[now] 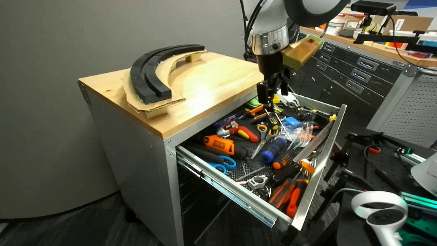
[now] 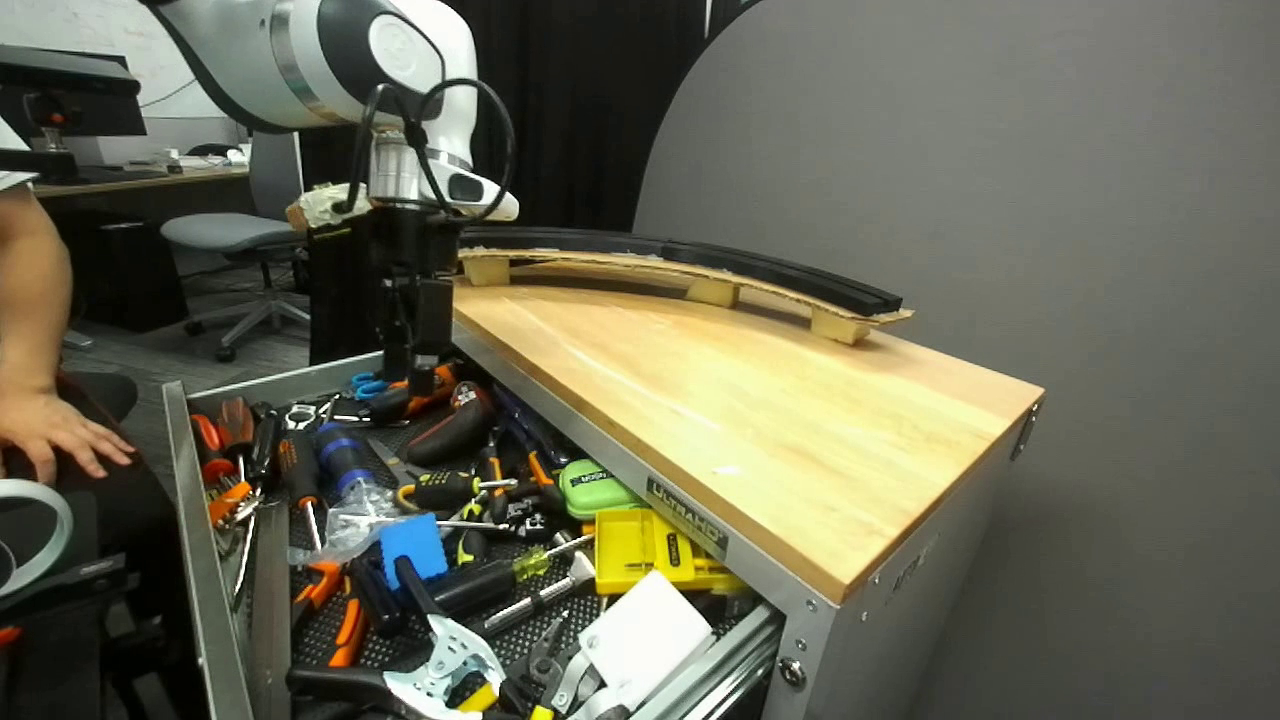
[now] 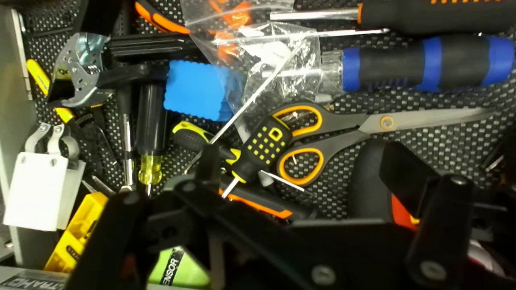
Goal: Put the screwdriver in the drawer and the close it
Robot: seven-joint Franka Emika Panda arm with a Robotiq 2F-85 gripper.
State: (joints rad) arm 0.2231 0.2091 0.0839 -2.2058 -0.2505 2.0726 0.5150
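The stubby screwdriver point(image 3: 264, 147) has a black handle dotted with yellow and a short silver shaft. It lies loose on other tools in the drawer, beside the scissors' handles, and shows in both exterior views point(image 1: 273, 122) point(image 2: 445, 490). In the wrist view its shaft tip is hidden behind my gripper. The drawer point(image 1: 320, 171) is pulled out and full of tools; its front edge also shows in an exterior view point(image 2: 200, 560). My gripper point(image 3: 302, 165) is open and empty, fingers wide apart. It hangs above the drawer, apart from the screwdriver, in both exterior views point(image 1: 268, 99) point(image 2: 412, 372).
Scissors point(image 3: 383, 123), a blue-and-black handle point(image 3: 403, 64), a blue block point(image 3: 197, 88) and a plastic bag point(image 3: 278, 52) crowd the screwdriver. A wooden cabinet top point(image 1: 211, 85) with a black curved track point(image 1: 146, 75) stands beside the gripper. A person's arm point(image 2: 30, 350) is near the drawer front.
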